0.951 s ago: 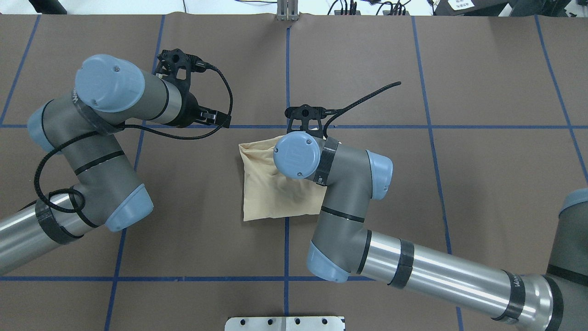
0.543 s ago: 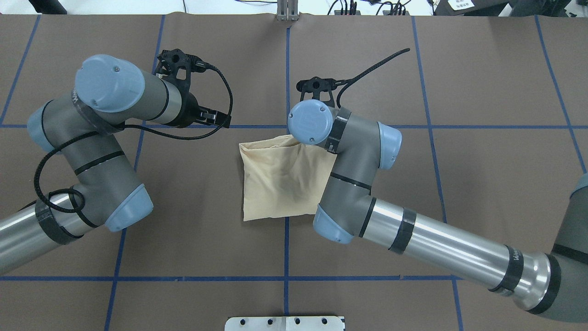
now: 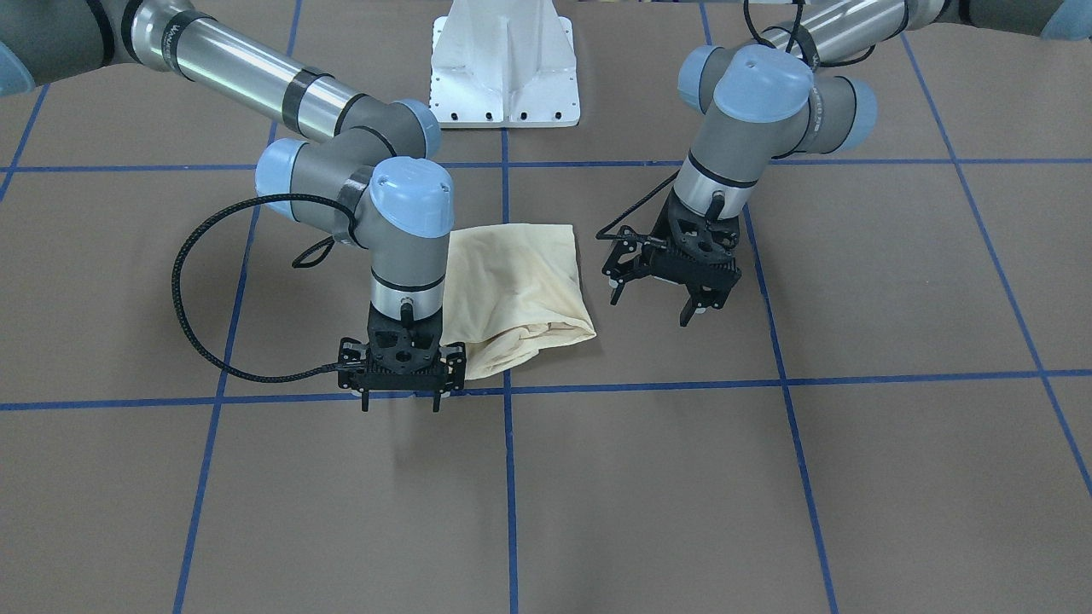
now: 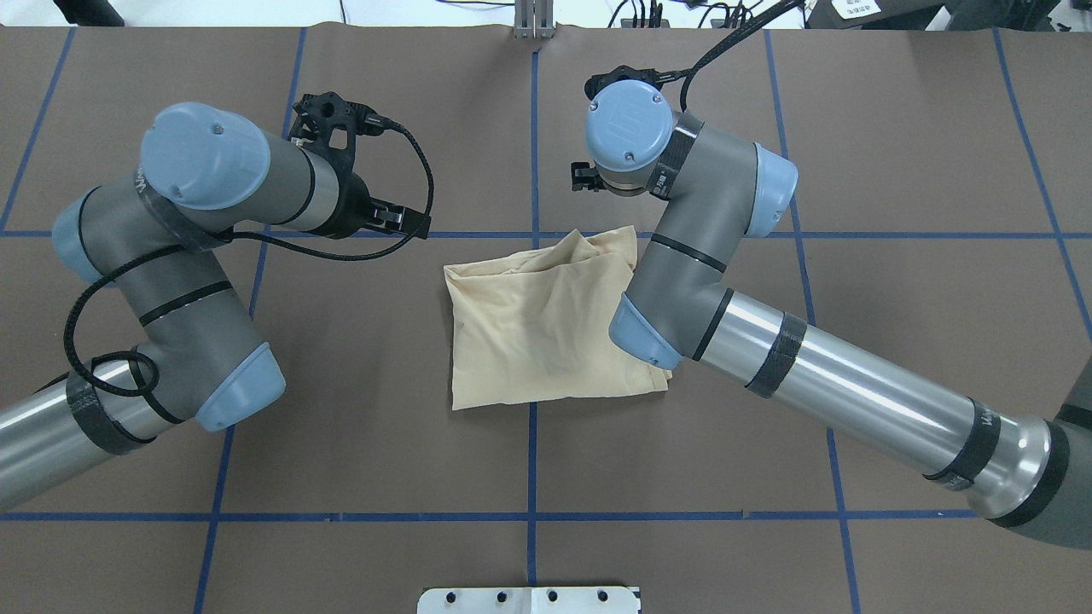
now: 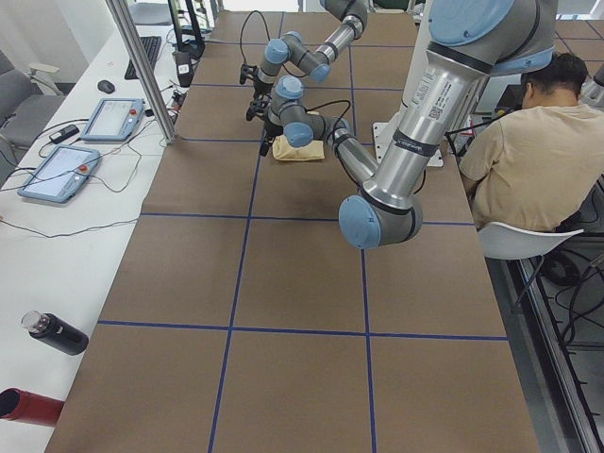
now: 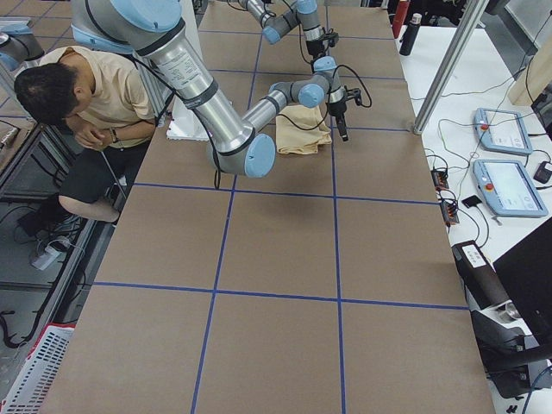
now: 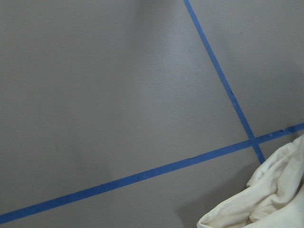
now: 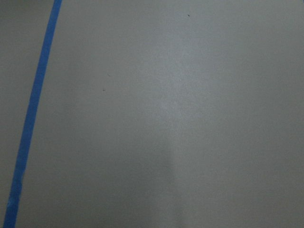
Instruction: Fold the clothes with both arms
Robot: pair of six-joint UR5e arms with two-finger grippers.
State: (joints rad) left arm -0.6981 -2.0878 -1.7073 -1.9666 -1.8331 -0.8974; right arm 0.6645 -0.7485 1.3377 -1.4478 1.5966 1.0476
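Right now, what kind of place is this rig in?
Likely a robotics lab data-collection cell: a brown-covered table marked with a blue tape grid, teach pendants alongside, and a seated operator next to it.

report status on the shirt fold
Left gripper open, empty, beside the shirt. Right gripper open, empty, just off its edge. Shirt folded, lying on the table. Nothing lying on it.

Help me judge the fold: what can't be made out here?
T-shirt: right edge hidden under the right arm in the overhead view.
Its print and neck label: show in no view.
Right gripper: mostly hidden under its wrist overhead.
Both wrist views: no fingers in frame.
Side views: shirt too small.
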